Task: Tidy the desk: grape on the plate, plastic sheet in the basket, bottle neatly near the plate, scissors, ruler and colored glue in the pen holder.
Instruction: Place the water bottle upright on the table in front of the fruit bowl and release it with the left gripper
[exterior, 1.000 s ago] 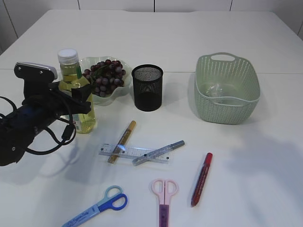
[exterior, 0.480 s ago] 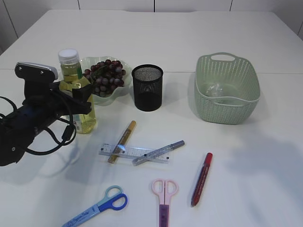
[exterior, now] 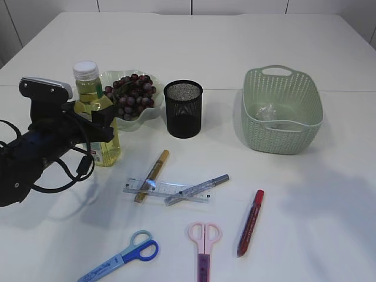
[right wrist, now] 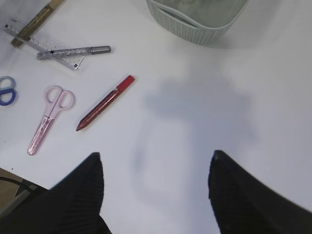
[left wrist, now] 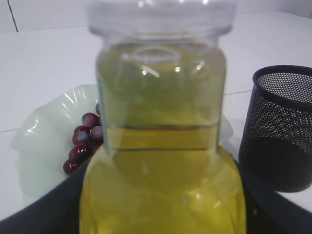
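Note:
My left gripper point(exterior: 95, 124) is shut on the bottle point(exterior: 94, 94), a clear bottle of yellow liquid with a white cap. The bottle stands upright just left of the plate point(exterior: 141, 122) that holds the grapes point(exterior: 132, 94), and it fills the left wrist view point(left wrist: 161, 161). The ruler point(exterior: 166, 190), a gold glue pen point(exterior: 151, 175), a silver glue pen point(exterior: 197, 189), a red glue pen point(exterior: 250, 222), pink scissors point(exterior: 203, 247) and blue scissors point(exterior: 123, 257) lie on the table. The black mesh pen holder point(exterior: 183, 109) is empty. The plastic sheet point(exterior: 265, 110) lies in the green basket point(exterior: 282, 138). My right gripper point(right wrist: 156, 185) is open over bare table.
In the left wrist view the grapes point(left wrist: 83, 141) and plate point(left wrist: 44, 131) sit behind the bottle and the pen holder point(left wrist: 280, 136) at the right. The right wrist view shows the red glue pen point(right wrist: 105, 103), the pink scissors point(right wrist: 48, 117) and the basket point(right wrist: 195, 24).
The bottle in my left gripper has shifted very slightly to the right. Nothing else has moved.

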